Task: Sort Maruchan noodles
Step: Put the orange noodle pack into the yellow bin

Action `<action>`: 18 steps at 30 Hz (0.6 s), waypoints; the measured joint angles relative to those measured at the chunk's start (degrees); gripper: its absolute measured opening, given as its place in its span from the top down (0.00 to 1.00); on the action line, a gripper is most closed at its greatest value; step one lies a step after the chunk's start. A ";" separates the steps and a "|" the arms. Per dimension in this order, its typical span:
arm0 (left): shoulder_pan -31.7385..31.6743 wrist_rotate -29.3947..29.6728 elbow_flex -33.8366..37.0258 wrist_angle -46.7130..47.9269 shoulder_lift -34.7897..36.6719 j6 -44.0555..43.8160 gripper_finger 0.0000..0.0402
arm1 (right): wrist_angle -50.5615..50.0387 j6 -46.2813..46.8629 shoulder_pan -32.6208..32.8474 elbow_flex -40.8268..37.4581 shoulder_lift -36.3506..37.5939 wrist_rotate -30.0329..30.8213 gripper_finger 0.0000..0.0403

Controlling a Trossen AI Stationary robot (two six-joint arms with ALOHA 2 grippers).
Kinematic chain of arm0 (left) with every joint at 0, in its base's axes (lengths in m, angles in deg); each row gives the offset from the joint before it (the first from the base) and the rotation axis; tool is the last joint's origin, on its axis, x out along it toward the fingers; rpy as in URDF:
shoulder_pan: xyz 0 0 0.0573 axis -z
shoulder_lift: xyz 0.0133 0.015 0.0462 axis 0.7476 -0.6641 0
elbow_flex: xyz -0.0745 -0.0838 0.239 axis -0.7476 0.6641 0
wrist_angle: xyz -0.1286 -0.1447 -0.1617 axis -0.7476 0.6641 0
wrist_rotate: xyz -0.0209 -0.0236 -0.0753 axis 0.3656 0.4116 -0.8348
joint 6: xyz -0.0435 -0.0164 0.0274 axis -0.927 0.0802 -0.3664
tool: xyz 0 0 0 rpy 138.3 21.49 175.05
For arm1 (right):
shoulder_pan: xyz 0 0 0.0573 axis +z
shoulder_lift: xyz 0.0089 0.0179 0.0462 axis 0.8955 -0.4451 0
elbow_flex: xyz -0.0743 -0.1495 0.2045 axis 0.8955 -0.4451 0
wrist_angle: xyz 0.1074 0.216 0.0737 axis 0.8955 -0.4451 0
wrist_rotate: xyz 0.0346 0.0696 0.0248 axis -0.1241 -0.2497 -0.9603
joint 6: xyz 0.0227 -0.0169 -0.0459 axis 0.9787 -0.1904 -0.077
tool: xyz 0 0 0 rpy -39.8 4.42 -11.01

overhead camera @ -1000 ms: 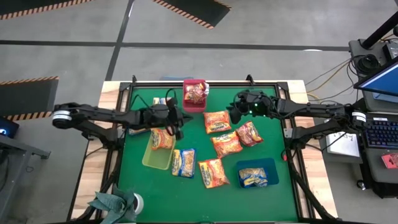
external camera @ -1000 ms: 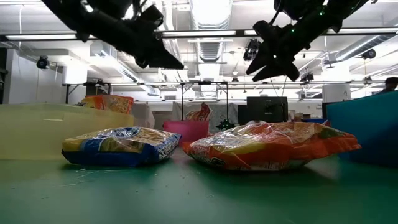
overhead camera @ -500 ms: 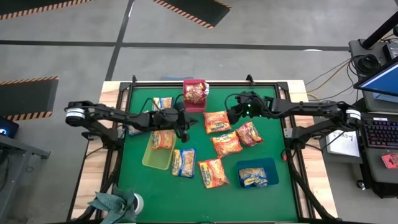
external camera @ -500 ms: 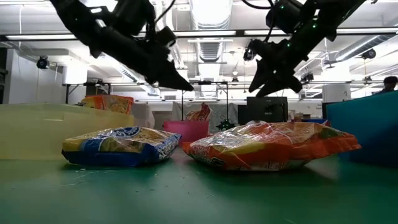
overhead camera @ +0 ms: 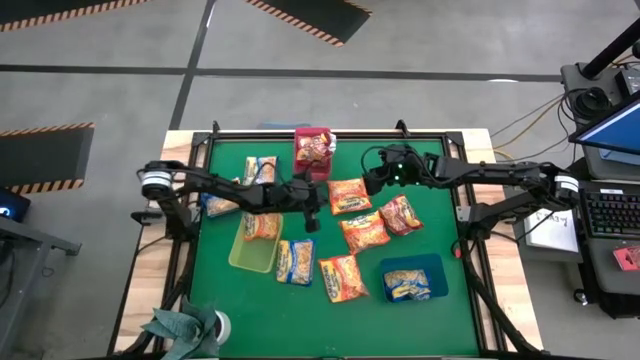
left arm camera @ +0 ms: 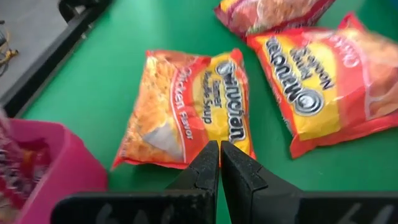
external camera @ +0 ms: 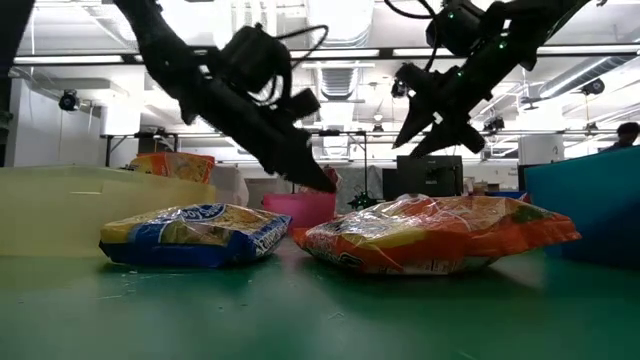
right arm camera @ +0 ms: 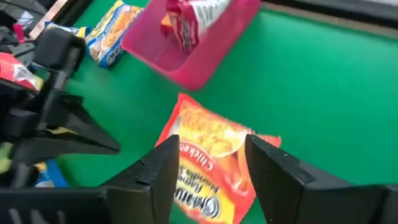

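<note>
Several Maruchan packets lie flat on the green mat. An orange packet (overhead camera: 349, 195) lies near the pink tray (overhead camera: 313, 165), which holds a dark red packet (overhead camera: 314, 149). My left gripper (overhead camera: 312, 218) is shut and slants down just left of that orange packet (left arm camera: 193, 109), its tip above the mat (external camera: 322, 184). My right gripper (overhead camera: 374, 186) is open and hangs high (external camera: 420, 112) over the same packet (right arm camera: 208, 146), touching nothing. More orange packets (overhead camera: 365, 232) (overhead camera: 400, 213) (overhead camera: 343, 278) and a blue one (overhead camera: 296, 262) lie nearby.
A yellow-green tray (overhead camera: 243, 262) holds an orange packet (overhead camera: 262, 225). A blue tray (overhead camera: 430, 268) holds a blue-and-yellow packet (overhead camera: 406, 285). Two more blue packets (overhead camera: 262, 168) (overhead camera: 218, 203) lie at the mat's far left. A plant (overhead camera: 185, 328) stands at the near left corner.
My left gripper has swung toward the table's right, from just right of the yellow-green tray to beside the orange packet, and has dropped lower. My right gripper has shifted slightly toward the table's left and stayed high. No packet has moved.
</note>
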 joint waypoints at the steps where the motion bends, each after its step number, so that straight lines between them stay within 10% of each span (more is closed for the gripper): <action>1: -0.02 0.02 -0.54 -0.27 -1.05 0.18 1.00 | -0.62 0.80 -0.38 0.00 -0.07 -0.71 0.55; 18: -0.55 0.02 -3.93 -3.97 -9.76 0.13 1.00 | -2.12 -3.55 -4.85 -0.15 -9.84 -8.86 0.20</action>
